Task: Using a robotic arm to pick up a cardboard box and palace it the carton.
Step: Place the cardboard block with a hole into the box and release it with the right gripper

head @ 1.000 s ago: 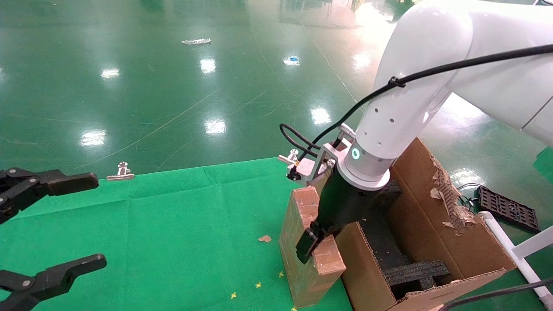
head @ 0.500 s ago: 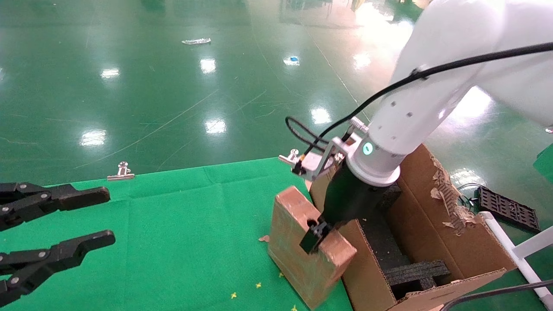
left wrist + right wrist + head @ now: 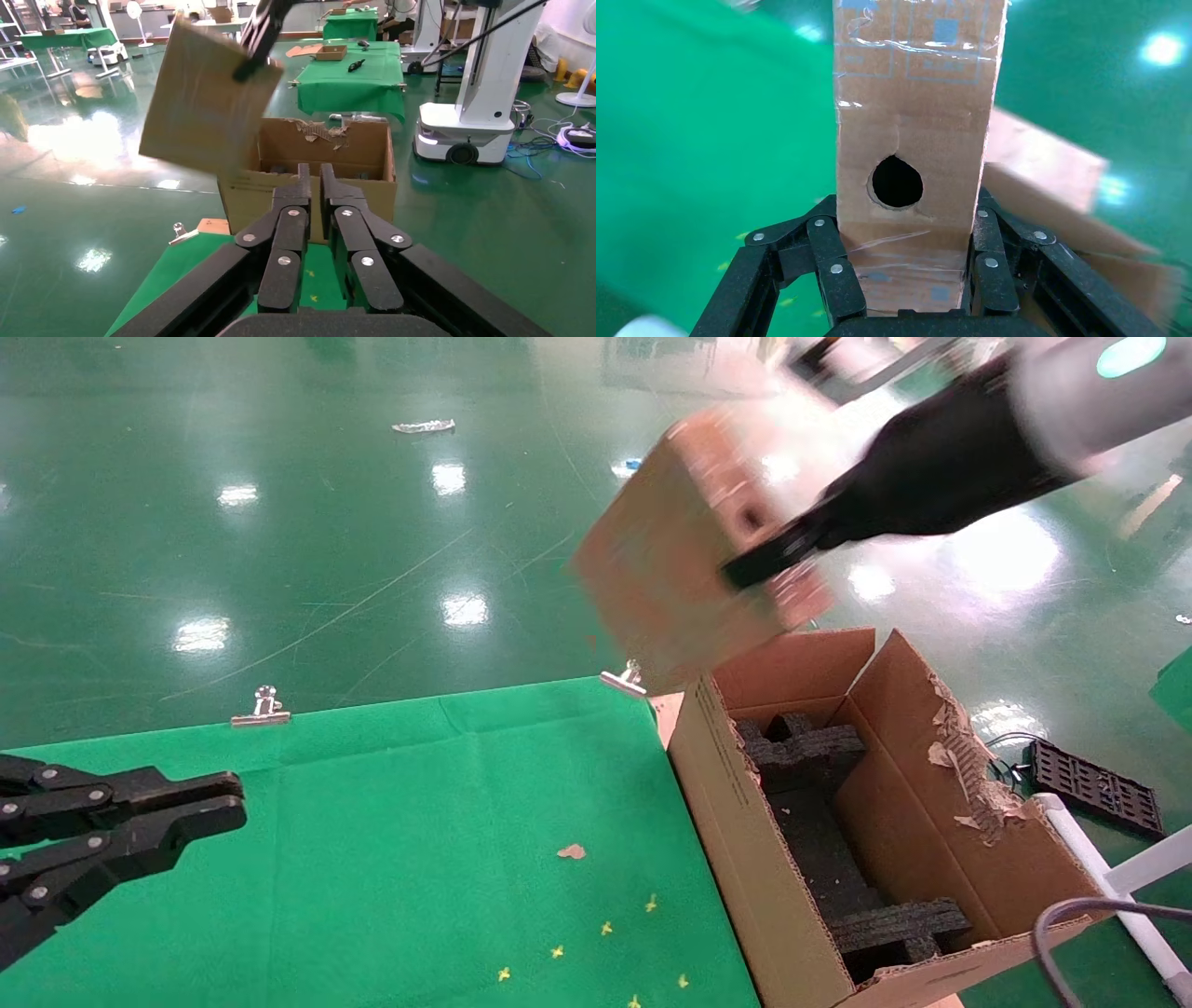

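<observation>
While right gripper (image 3: 905,281) clamps cardboard box (image 3: 675,561) above carton (image 3: 726,803), print illegible.

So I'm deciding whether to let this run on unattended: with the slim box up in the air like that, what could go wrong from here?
1. The right gripper pinches the cardboard box only at one narrow end, and the box hangs tilted; it might swing or slip.
2. The carton holds black foam inserts and has ragged flaps; the box could catch on them and fail to seat.
</observation>
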